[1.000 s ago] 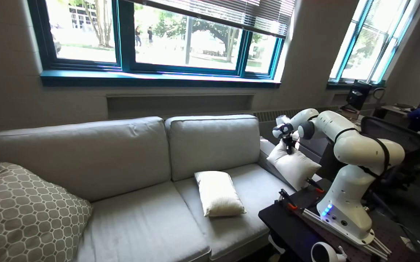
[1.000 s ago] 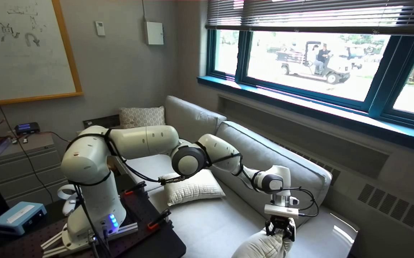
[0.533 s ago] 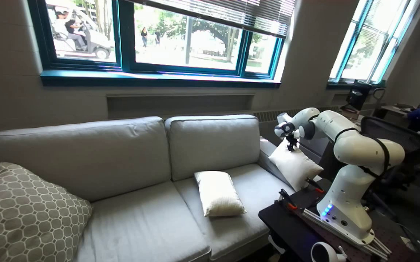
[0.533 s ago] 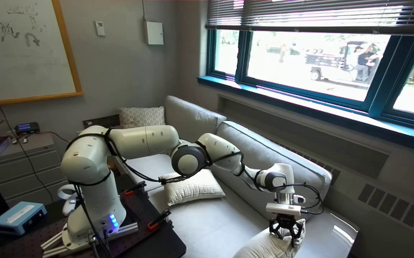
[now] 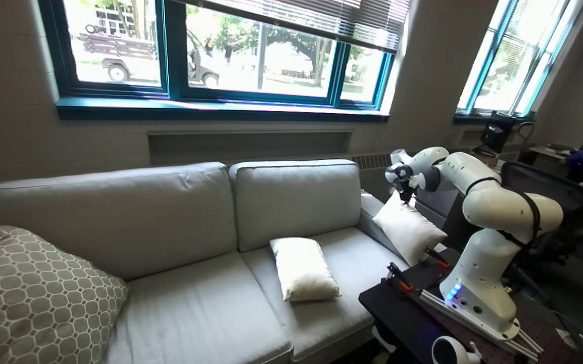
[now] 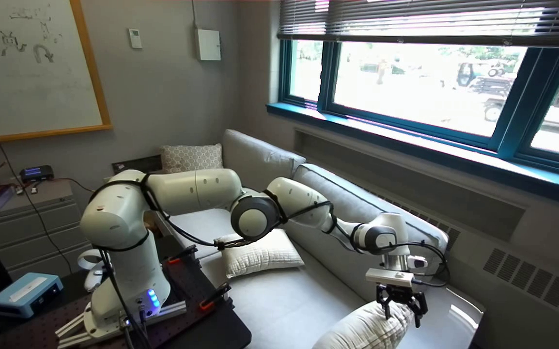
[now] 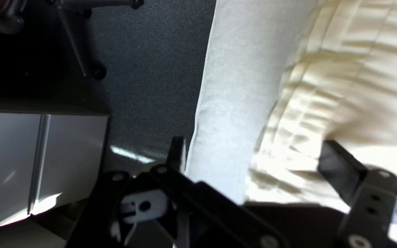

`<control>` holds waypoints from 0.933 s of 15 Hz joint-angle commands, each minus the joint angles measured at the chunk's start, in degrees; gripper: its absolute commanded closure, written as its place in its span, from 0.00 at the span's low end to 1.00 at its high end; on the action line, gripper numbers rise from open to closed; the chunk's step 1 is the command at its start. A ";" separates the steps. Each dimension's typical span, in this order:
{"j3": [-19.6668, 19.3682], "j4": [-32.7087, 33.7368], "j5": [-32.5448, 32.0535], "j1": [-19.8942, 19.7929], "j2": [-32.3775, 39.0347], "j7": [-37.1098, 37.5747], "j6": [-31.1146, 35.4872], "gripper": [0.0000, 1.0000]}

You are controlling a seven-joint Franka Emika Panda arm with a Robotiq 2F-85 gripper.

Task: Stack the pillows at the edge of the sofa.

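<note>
One white pillow point(image 5: 407, 227) leans tilted at the sofa's arm end, and its lower part is cut off by the bottom edge of an exterior view point(image 6: 362, 329). My gripper point(image 6: 403, 320) is at its upper corner with the jaws spread wide. In the wrist view, one finger point(image 7: 339, 168) rests against the pillow's creased fabric point(image 7: 374, 86), while the opposite finger point(image 7: 176, 151) stands apart from it, beyond the sofa arm's outer edge. Another white pillow point(image 5: 304, 270) lies flat on the seat of the light grey sofa point(image 5: 195, 303), visible in both exterior views.
A patterned cushion point(image 5: 44, 298) sits at the far end of the sofa. The padded sofa arm point(image 7: 239, 69) runs beneath the gripper, with dark floor point(image 7: 150, 69) and a white cabinet point(image 7: 64, 155) beyond it. Clamps point(image 6: 214, 296) stick up from the robot's table edge point(image 6: 231, 334).
The jaws were closed on the pillow's corner a second ago and have since spread. My gripper has risen slightly and shifted outward past the sofa arm; the pillow stays leaning there.
</note>
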 commanded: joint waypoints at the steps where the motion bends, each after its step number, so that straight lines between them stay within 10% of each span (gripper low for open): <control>1: 0.19 -1.16 0.99 -0.40 -2.63 4.12 2.96 0.00; 9: 1.17 -3.97 1.49 4.39 -6.44 9.85 9.31 0.00; 14: 8.42 -9.22 5.37 9.09 -9.14 7.39 11.64 0.00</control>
